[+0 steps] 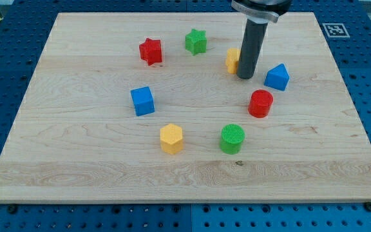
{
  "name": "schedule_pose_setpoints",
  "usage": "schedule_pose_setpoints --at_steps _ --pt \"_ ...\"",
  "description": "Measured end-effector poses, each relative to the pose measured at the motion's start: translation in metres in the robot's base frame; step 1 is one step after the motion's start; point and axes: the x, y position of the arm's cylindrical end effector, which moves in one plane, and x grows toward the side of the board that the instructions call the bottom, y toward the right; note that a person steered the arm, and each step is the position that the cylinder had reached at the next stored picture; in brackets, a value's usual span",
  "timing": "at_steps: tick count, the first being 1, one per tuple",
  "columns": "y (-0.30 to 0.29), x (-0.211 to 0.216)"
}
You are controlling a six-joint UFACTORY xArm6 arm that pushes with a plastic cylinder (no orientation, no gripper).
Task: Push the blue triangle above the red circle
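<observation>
- Sitting in the frame's upper right, the blue triangle [277,77] is lying just above and right of the red circle [260,103], apart from it.
- My tip [245,77] is resting left of the blue triangle, beside a yellow block [232,59] partly hidden behind the rod.
- Having no jaws, the rod is gripping nothing.
- A green circle [232,138] is lying lower centre.

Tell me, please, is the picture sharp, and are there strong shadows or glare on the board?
In the camera view, everything is in focus: the wood grain and the block edges look crisp. Light is soft and even; the blue triangle and red circle cast only faint shadows. No glare on the board. My tip is sharp; the rod partly hides a yellow block.
</observation>
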Motion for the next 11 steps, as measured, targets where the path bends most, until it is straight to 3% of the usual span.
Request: schedule_pose_setpoints --at_steps 1,2,3,4,6,7,8,9,11 --pt "-0.006 -0.018" --pt "0.031 -0.031" --pt "0.117 -0.031" --pt "0.123 -0.006" --pt "-0.009 0.007" --pt "-0.008 0.009" --pt "0.070 -0.002" --pt "0.128 0.018" --pt "0.044 0.038"
